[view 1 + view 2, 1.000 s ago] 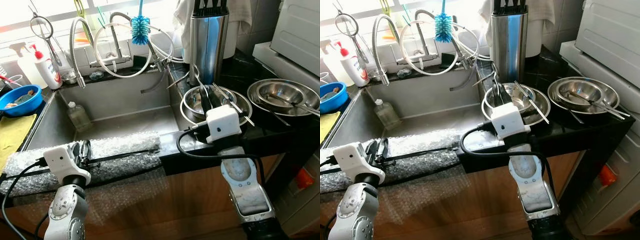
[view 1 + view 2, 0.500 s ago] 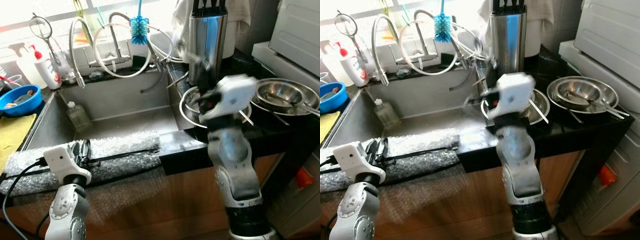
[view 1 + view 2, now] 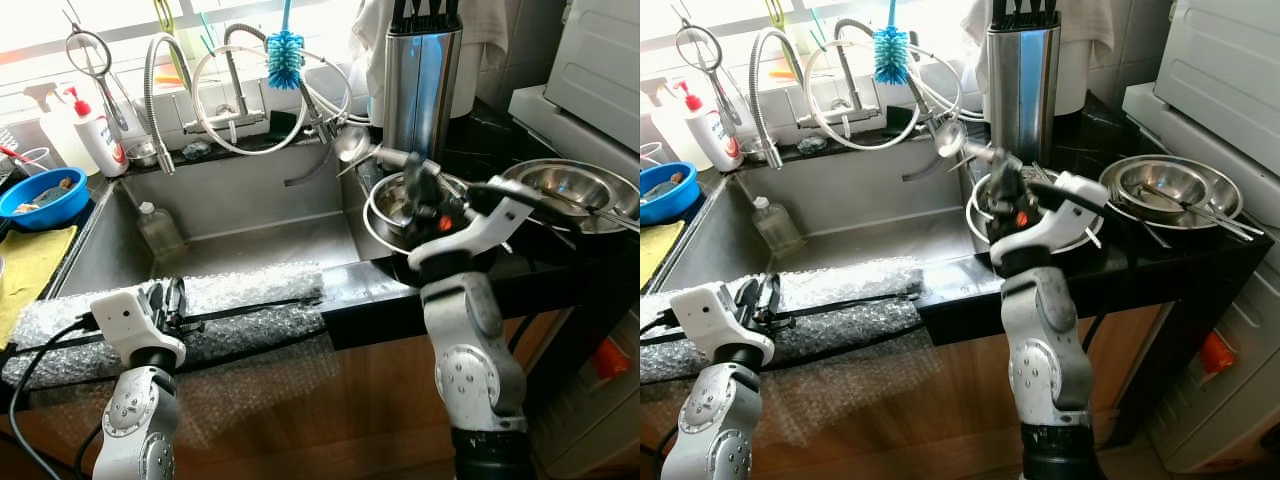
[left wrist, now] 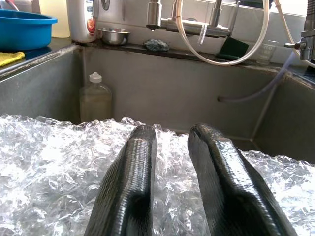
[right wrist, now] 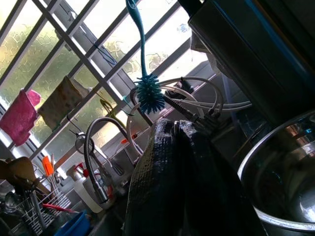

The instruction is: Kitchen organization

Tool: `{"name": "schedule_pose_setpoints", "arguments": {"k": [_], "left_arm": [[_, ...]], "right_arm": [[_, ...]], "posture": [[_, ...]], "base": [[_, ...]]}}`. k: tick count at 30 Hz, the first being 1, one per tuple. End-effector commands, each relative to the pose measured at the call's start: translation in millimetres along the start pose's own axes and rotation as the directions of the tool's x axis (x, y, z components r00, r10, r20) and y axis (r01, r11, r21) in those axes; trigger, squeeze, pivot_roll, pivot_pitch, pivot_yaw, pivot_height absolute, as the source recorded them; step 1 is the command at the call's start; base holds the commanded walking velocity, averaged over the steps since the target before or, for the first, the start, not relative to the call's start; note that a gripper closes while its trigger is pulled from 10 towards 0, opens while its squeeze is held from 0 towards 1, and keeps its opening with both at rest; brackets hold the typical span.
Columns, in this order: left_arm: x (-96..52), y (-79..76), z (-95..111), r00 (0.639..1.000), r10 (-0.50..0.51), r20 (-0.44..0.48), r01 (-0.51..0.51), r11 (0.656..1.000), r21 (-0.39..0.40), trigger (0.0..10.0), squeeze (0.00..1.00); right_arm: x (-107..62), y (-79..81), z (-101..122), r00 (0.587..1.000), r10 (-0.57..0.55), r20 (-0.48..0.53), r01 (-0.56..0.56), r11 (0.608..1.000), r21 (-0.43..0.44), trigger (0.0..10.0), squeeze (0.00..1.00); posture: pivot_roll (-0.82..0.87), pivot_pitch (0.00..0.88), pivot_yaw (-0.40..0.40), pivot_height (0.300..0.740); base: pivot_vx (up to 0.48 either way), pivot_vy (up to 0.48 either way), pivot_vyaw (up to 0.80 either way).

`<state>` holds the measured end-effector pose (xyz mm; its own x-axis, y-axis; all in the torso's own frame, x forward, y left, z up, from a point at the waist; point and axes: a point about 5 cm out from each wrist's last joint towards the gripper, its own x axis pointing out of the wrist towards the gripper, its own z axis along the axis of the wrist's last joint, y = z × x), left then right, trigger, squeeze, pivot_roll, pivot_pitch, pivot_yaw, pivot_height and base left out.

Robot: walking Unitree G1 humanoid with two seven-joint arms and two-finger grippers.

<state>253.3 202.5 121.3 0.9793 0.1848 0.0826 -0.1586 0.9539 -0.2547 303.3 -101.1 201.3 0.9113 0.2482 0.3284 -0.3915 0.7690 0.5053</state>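
My right gripper (image 3: 416,186) is raised over the stacked steel bowls (image 3: 376,216) on the black counter beside the sink. It is shut on the handle of a metal ladle (image 3: 352,143), which sticks out toward the sink, tilted, above the bowls. In the right wrist view its fingers (image 5: 170,162) are pressed together. My left gripper (image 3: 170,300) rests on the bubble wrap (image 3: 245,298) along the sink's front edge. Its fingers (image 4: 133,172) stand slightly apart with nothing between them.
The steel sink (image 3: 250,235) holds a small bottle (image 3: 158,232). A knife block (image 3: 420,80) stands behind the bowls, and more steel bowls with utensils (image 3: 570,190) sit to the right. A blue brush (image 3: 283,48) hangs over the tap. A blue bowl (image 3: 42,195) and a yellow cloth (image 3: 30,265) lie at the left.
My right arm has turned above the bowls, and the ladle has turned with it. The left arm has not moved.
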Motion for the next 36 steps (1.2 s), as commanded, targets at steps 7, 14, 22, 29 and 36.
{"name": "schedule_pose_setpoints", "arguments": {"k": [7,14,22,29,36], "left_arm": [[4.6,-3.1,2,1.000,-0.003,0.012,0.003,1.000,-0.015,10.0,0.00],[5.3,-3.0,2,1.000,0.002,0.016,-0.002,1.000,-0.016,10.0,0.00],[7.8,-4.0,1,1.000,0.005,0.019,-0.004,1.000,-0.020,10.0,0.00],[11.6,-6.2,3,0.999,0.005,0.033,-0.004,1.000,-0.027,10.0,0.00],[17.8,-5.7,8,0.998,0.006,0.055,-0.005,1.000,-0.029,10.0,0.00]], "right_arm": [[-4.9,33.8,4,0.955,0.293,-0.047,-0.291,0.956,0.042,10.0,0.00],[-6.6,36.0,16,0.917,0.388,-0.091,-0.393,0.918,-0.043,10.0,0.00],[-22.9,21.2,13,0.796,0.503,-0.338,-0.567,0.814,-0.123,10.0,0.00],[-33.9,11.1,8,0.730,0.569,-0.377,-0.630,0.775,-0.051,10.0,0.00],[-29.3,1.3,13,0.771,0.571,-0.283,-0.590,0.807,0.023,10.0,0.00]], "posture": [[-0.10,0.000,0.133,0.740],[-0.10,0.000,0.129,0.740],[-0.11,0.000,0.125,0.740],[-0.11,0.000,0.123,0.740],[-0.10,0.000,0.127,0.740]], "base": [[0.000,0.000,0.00],[0.000,0.000,0.00],[0.000,0.000,0.00],[0.000,0.000,0.00],[0.000,0.000,0.00]]}}
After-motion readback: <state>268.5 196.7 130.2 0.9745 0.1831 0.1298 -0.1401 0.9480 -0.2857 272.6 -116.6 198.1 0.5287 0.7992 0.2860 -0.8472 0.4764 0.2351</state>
